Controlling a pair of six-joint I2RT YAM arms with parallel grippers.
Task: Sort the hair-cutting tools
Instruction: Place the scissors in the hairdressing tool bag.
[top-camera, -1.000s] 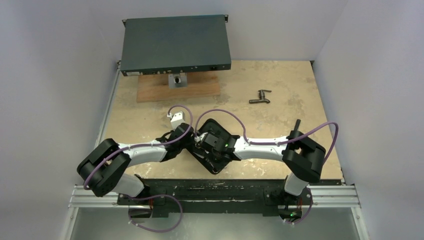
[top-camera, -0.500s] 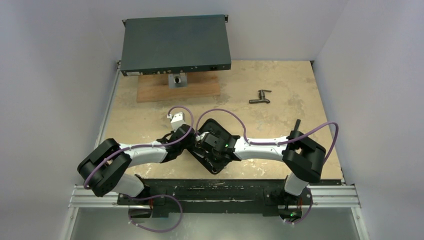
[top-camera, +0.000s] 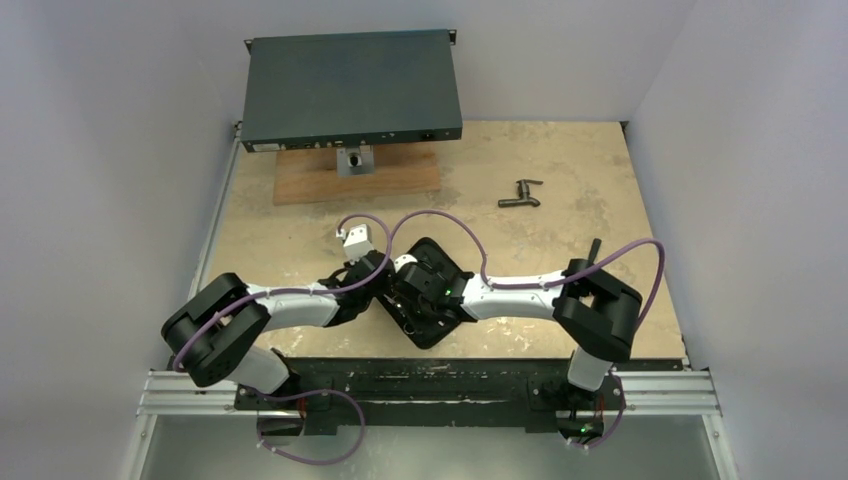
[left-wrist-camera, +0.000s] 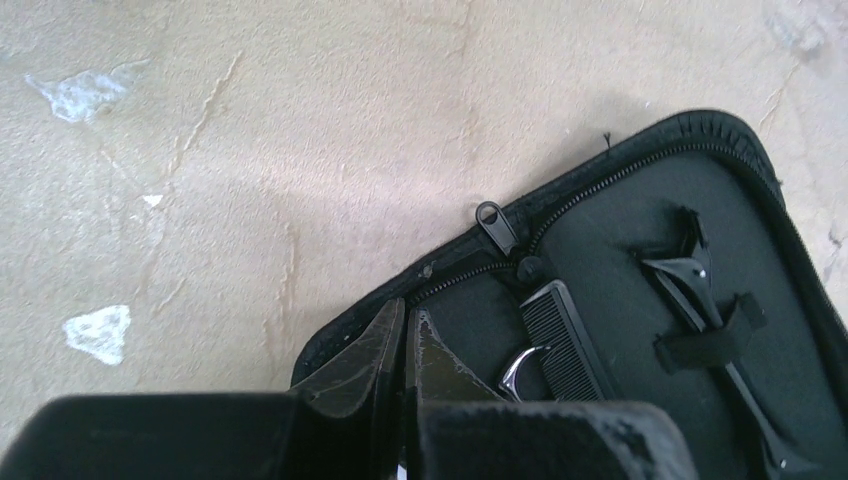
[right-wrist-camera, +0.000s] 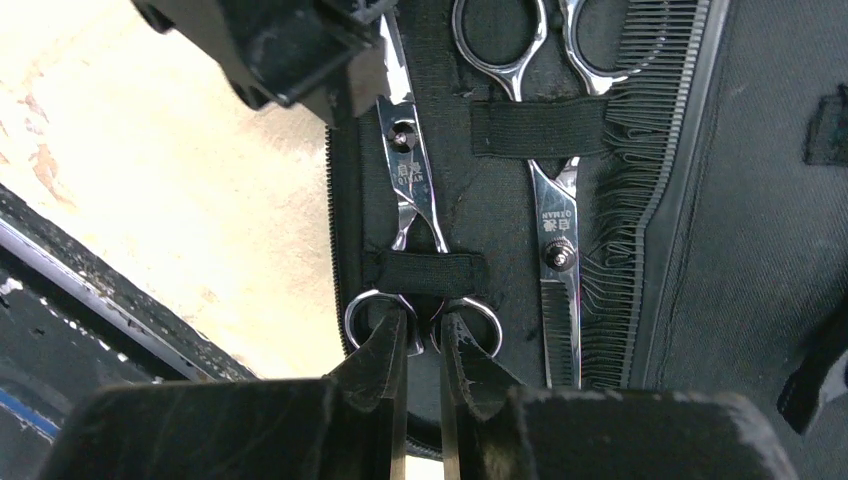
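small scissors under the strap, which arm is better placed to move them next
Right. The right gripper is closed on the finger rings of the small scissors; the left gripper is shut at the case edge, likely steadying it.

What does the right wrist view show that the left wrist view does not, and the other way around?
Only the right wrist view: the small scissors under an elastic strap, with the right gripper at their rings. Only the left wrist view: the zipper pull and, clearly, the black clip. Both: the open black case, the comb, a part of the larger scissors, and the table.
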